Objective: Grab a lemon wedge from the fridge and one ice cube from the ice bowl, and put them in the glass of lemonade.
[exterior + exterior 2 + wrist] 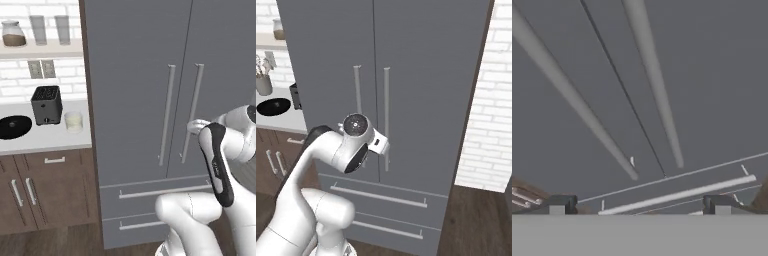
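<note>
The grey double-door fridge (135, 90) stands with both doors closed, so the lemon wedge is hidden. My gripper (639, 206) is open, its fingertips (559, 205) wide apart with nothing between them. It points at the doors just in front of the two bar handles (657, 90). In the right base view my hand (379, 144) sits close to the right door's handle (387, 115). On the counter to the left rest the black ice bowl (13, 126) and the glass of lemonade (73, 121). No ice cube can be made out in the bowl.
A dark toaster (46, 105) stands between bowl and glass. The shelf above holds two tall grey glasses (50, 29) and a jar (12, 34). Two fridge drawers (160, 192) lie under the doors. Brown cabinets (45, 187) sit under the counter. A brick wall (491, 100) flanks the fridge's right.
</note>
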Controlling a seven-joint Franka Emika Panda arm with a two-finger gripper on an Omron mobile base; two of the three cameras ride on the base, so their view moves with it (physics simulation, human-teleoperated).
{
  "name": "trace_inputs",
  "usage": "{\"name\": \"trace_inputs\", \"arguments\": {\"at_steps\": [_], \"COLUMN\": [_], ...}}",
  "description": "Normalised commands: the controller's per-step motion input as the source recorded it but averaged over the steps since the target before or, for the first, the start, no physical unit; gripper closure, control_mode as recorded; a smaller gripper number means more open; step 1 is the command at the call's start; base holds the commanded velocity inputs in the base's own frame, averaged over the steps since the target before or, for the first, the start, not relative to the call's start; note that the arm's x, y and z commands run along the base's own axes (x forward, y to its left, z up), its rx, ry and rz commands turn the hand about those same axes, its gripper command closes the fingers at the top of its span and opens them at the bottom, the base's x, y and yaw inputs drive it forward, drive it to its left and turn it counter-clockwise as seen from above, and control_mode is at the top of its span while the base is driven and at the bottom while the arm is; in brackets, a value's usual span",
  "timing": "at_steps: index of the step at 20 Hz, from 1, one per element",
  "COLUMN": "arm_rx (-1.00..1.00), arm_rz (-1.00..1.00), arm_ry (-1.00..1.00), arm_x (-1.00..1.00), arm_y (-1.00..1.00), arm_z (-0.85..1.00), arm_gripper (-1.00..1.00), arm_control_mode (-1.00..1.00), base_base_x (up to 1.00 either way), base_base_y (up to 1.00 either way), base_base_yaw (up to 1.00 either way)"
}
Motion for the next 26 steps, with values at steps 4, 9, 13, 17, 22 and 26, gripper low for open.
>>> {"name": "trace_inputs", "arguments": {"at_steps": [4, 9, 13, 17, 22, 26], "arm_rx": [-0.40, -0.29, 0.00, 0.00, 0.00, 0.00], "arm_rz": [0.05, 0.10, 0.10, 0.07, 0.00, -0.04], "arm_ry": [0.03, 0.04, 0.00, 0.03, 0.02, 0.07], "arm_x": [0.68, 0.62, 0.52, 0.57, 0.48, 0.44], "arm_y": [0.00, -0.14, -0.33, -0.20, -0.24, -0.20], "arm_z": [0.82, 0.26, -0.14, -0.09, -0.09, -0.12], "arm_gripper": [-1.00, -1.00, -1.00, -1.00, -1.00, -1.00], "arm_control_mode": [-1.00, -1.00, -1.00, -1.00, -1.00, -1.00], "base_base_x": [0.00, 0.00, 0.00, 0.00, 0.00, 0.00], "base_base_y": [0.00, 0.00, 0.00, 0.00, 0.00, 0.00], "base_base_yaw": [0.00, 0.00, 0.00, 0.00, 0.00, 0.00]}}
